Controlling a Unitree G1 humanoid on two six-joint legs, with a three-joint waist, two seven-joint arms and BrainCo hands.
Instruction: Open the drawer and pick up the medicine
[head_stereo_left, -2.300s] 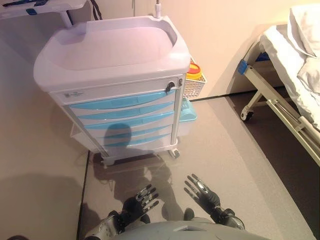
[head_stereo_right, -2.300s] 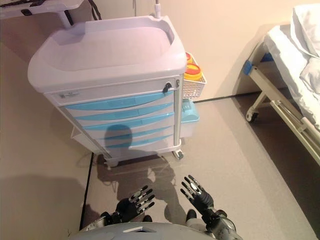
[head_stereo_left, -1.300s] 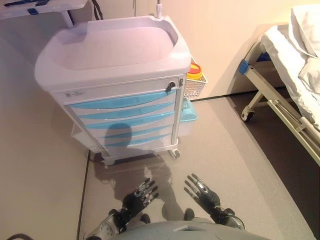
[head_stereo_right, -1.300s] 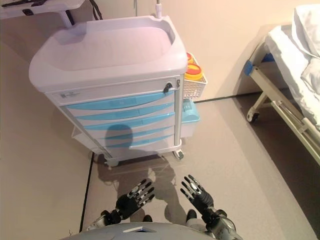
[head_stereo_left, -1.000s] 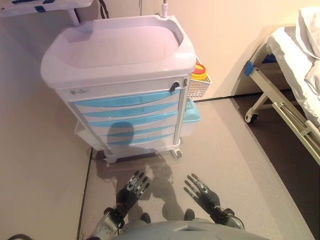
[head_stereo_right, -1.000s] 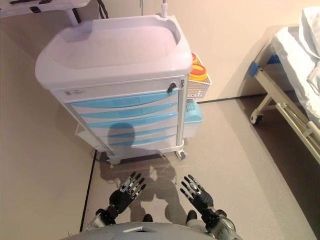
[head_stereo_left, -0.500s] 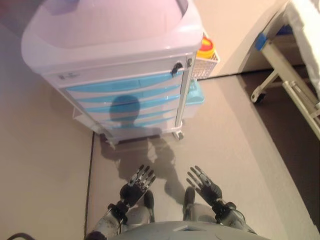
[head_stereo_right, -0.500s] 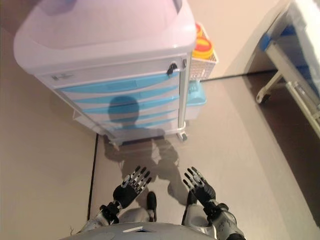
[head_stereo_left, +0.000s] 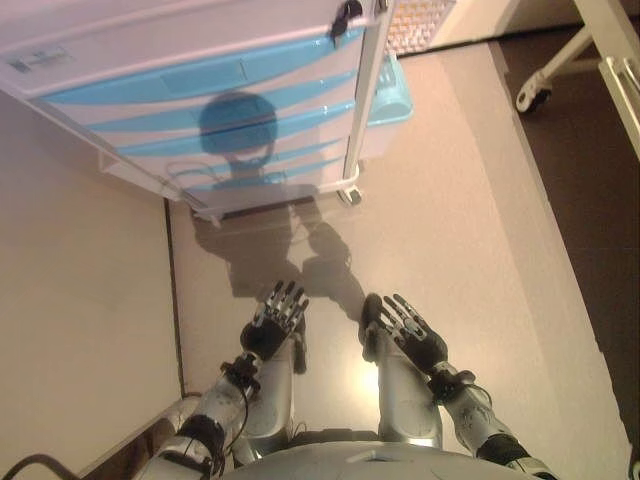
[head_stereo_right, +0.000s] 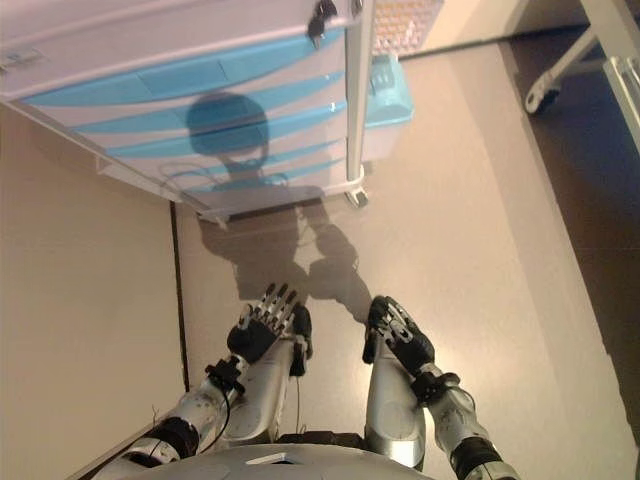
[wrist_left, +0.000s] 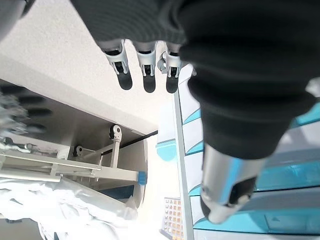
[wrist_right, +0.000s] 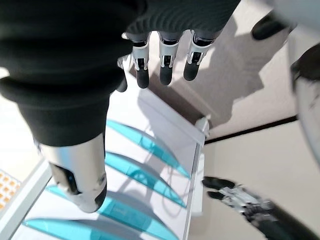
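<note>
The white cart (head_stereo_left: 120, 60) with light blue drawer fronts (head_stereo_left: 200, 85) stands ahead, cut off by the view's top edge. All drawers I can see are shut. No medicine is in view. My left hand (head_stereo_left: 272, 325) and right hand (head_stereo_left: 410, 335) hang low in front of me, well short of the cart, with fingers straight and nothing in them. The left wrist view shows straight fingers (wrist_left: 145, 75) and the drawer fronts (wrist_left: 192, 127) beyond. The right wrist view shows straight fingers (wrist_right: 165, 65) and the drawers (wrist_right: 145, 145).
A black lock knob (head_stereo_left: 347, 14) sits at the top drawer's right end. A light blue bin (head_stereo_left: 392, 95) and a white mesh basket (head_stereo_left: 415, 25) hang on the cart's right side. A bed frame with a wheel (head_stereo_left: 530, 95) stands at the right. A beige wall (head_stereo_left: 80, 300) runs along the left.
The camera has tilted down, so the cart has slid to the top edge and its top is out of view. Both hands stay open and low.
</note>
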